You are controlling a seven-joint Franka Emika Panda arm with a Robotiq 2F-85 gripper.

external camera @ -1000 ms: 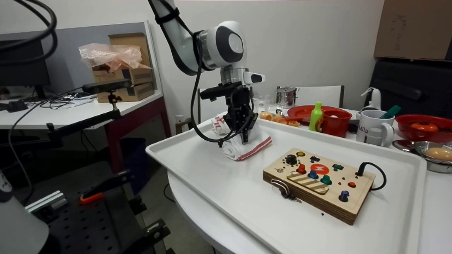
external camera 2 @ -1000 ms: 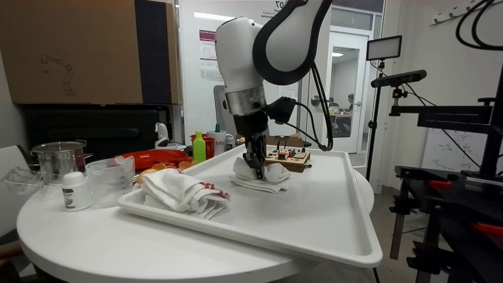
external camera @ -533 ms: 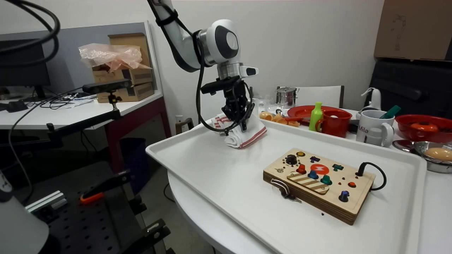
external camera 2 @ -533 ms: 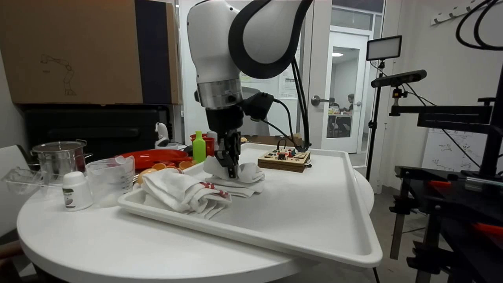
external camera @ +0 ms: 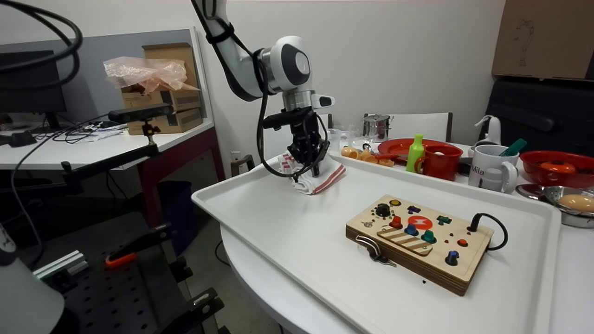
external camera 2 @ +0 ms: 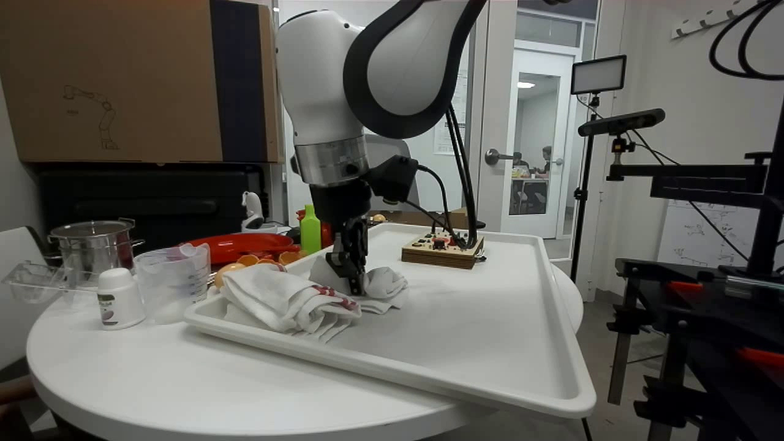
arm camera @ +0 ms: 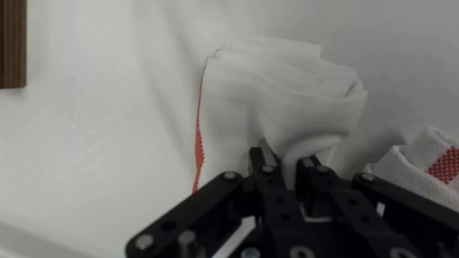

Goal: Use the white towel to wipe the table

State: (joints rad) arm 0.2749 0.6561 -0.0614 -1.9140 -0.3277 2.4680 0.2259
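A pale wall (external camera: 394,55) rises behind a white chair (external camera: 420,126), and light (external camera 2: 525,84) shows in a glazed door (external camera 2: 533,131).

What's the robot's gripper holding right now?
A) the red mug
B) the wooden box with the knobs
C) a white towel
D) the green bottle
C: the wrist view shows the gripper closed on a fold of the white towel.

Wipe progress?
Done: the gripper is shut on the white towel. In hand: wiping, apparently; over the last second the towel has moved across the tray toward the other towel. Left: probably the area by the wooden box, where a dark speck shows.
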